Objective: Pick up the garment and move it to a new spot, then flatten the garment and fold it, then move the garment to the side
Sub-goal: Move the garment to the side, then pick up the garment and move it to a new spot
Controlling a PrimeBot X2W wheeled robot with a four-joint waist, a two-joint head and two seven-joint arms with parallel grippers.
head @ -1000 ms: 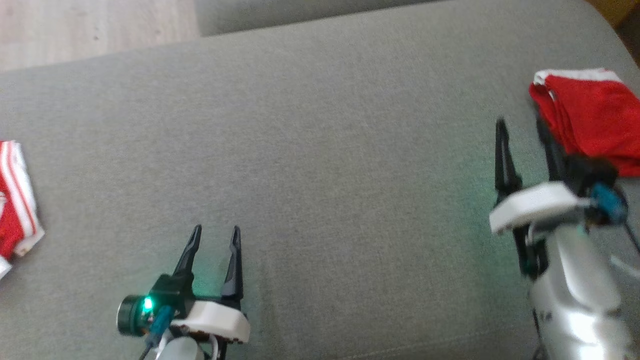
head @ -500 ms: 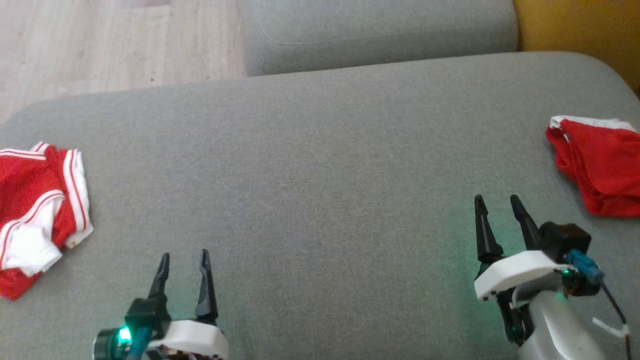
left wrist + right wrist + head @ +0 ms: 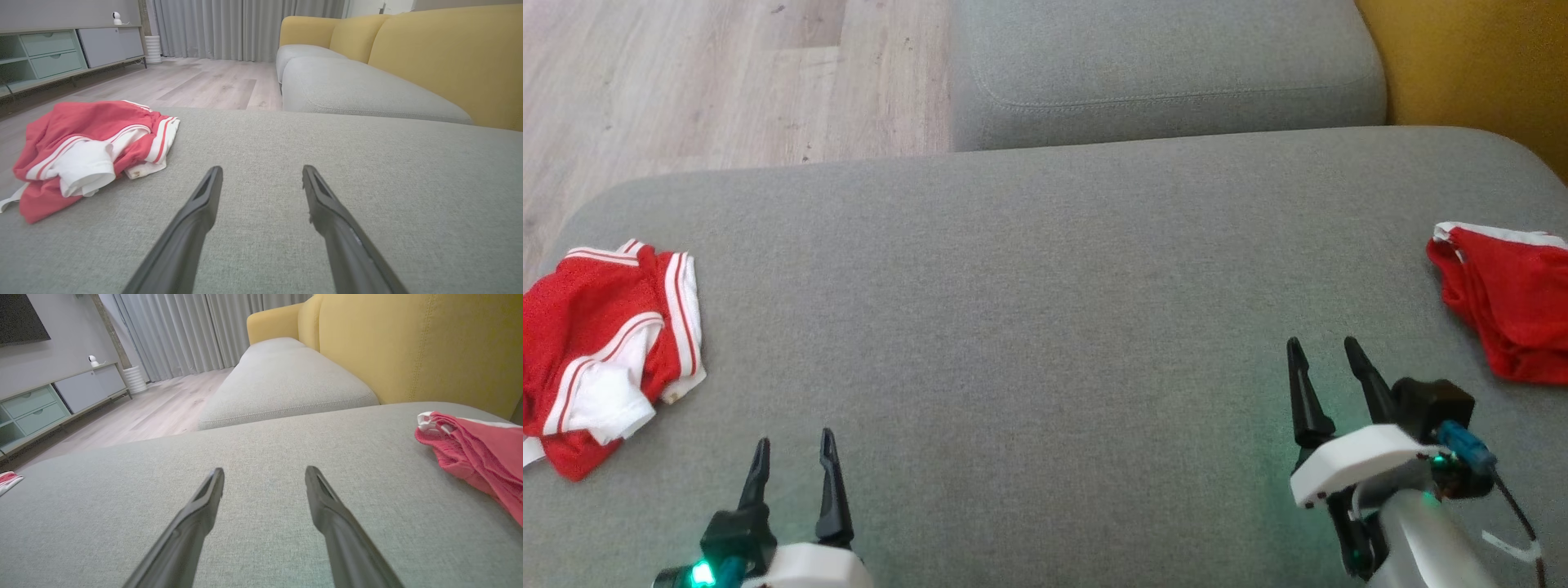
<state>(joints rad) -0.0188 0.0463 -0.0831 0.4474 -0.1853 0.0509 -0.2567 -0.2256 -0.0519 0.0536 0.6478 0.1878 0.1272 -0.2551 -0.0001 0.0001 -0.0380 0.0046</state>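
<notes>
Leftward, garment (image 3: pixel 592 327) at cushion (image 3: pixel 1045 286) edge

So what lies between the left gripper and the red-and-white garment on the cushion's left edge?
Nothing but bare grey cushion separates the left gripper from the garment, seen in the head and left wrist views.

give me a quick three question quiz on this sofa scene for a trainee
1. True or false: the left gripper holds the striped garment.
2. The folded red garment lies nearest: A the left gripper, B the right gripper, C equally far from both.
3. Fill in: both grippers hover over the grey cushion with jaws ____.

Key: 1 false, it lies crumpled on the cushion, apart from the fingers; 2 B; 3 open.
</notes>
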